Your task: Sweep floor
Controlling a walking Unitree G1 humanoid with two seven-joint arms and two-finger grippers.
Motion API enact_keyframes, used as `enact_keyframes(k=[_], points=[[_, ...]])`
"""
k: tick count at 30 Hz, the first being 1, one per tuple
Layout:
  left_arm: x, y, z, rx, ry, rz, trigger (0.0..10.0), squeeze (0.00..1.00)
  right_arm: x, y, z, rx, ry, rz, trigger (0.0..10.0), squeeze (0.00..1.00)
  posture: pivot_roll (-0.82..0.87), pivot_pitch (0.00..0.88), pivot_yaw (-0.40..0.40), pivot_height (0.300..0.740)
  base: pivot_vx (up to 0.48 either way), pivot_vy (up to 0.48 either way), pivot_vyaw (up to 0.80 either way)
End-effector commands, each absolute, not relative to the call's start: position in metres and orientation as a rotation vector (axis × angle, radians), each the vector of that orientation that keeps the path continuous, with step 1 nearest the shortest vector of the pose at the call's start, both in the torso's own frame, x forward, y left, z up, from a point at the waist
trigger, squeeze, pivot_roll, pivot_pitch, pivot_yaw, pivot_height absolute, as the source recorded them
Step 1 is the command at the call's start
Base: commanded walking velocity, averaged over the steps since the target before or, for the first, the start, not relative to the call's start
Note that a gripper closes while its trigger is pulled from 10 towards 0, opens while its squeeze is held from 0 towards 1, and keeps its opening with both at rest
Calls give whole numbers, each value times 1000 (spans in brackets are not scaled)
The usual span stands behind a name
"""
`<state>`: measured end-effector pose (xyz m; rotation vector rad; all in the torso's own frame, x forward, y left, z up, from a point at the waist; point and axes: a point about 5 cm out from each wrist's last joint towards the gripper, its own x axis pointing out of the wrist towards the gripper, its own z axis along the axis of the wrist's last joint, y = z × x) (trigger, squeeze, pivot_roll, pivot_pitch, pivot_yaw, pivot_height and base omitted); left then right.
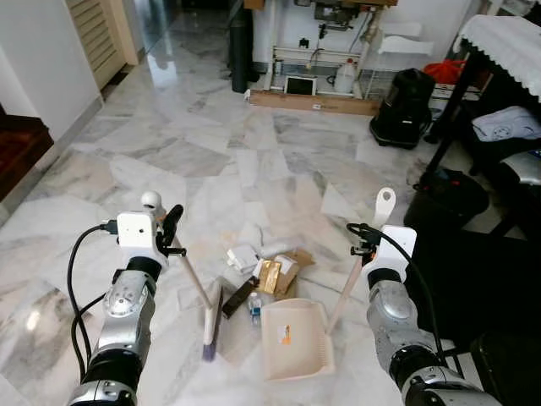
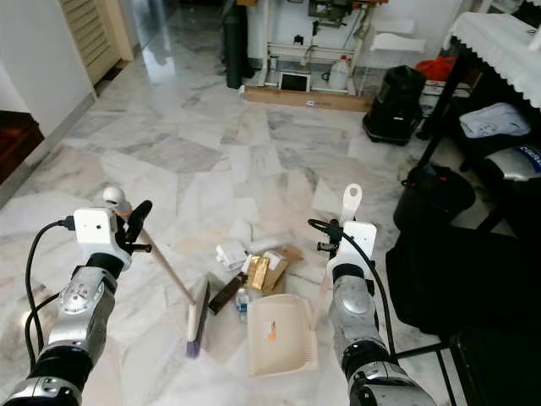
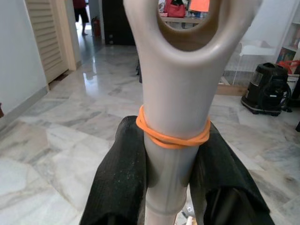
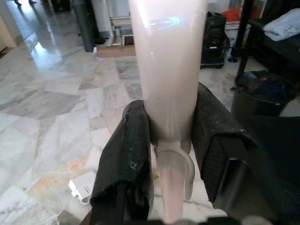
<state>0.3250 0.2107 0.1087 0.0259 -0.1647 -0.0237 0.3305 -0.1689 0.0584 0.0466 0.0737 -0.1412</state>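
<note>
My left gripper [image 1: 172,230] is shut on the pale handle [image 3: 176,108] of a broom, just below an orange rubber band [image 3: 171,138]. The broom's head [image 1: 211,326] rests on the marble floor, left of a trash pile [image 1: 266,271] of small boxes, crumpled paper and a little bottle. My right gripper [image 1: 365,241] is shut on the long handle [image 4: 168,70] of a cream dustpan [image 1: 296,338]. The pan sits flat on the floor just in front of the pile, its mouth toward the trash.
A black vacuum cleaner [image 1: 404,106] and a long cardboard box [image 1: 313,101] stand at the back. A black bin [image 1: 448,199] and a table with a white cloth [image 1: 507,42] are on the right. Dark furniture [image 1: 473,288] sits close at my right. Open marble floor lies ahead and left.
</note>
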Motion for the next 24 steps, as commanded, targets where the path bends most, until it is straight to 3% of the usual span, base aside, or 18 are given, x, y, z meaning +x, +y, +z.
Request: enact_keyframes(k=[1, 9, 15, 24], points=[[330, 206, 123, 34, -226, -42, 10000, 0, 336, -170, 68, 45, 37, -146, 10000, 0, 38, 2, -45, 740, 281, 0, -775], [330, 205, 124, 32, -227, -50, 10000, 0, 337, -169, 68, 45, 37, -144, 10000, 0, 39, 0, -44, 740, 298, 0, -97], [331, 204, 125, 32, -230, -53, 10000, 0, 337, -169, 69, 50, 32, -144, 10000, 0, 41, 0, -44, 740, 303, 0, -720], [330, 205, 125, 35, -232, -54, 10000, 0, 337, -169, 69, 43, 31, -151, 10000, 0, 42, 0, -43, 740, 270, 0, 0]])
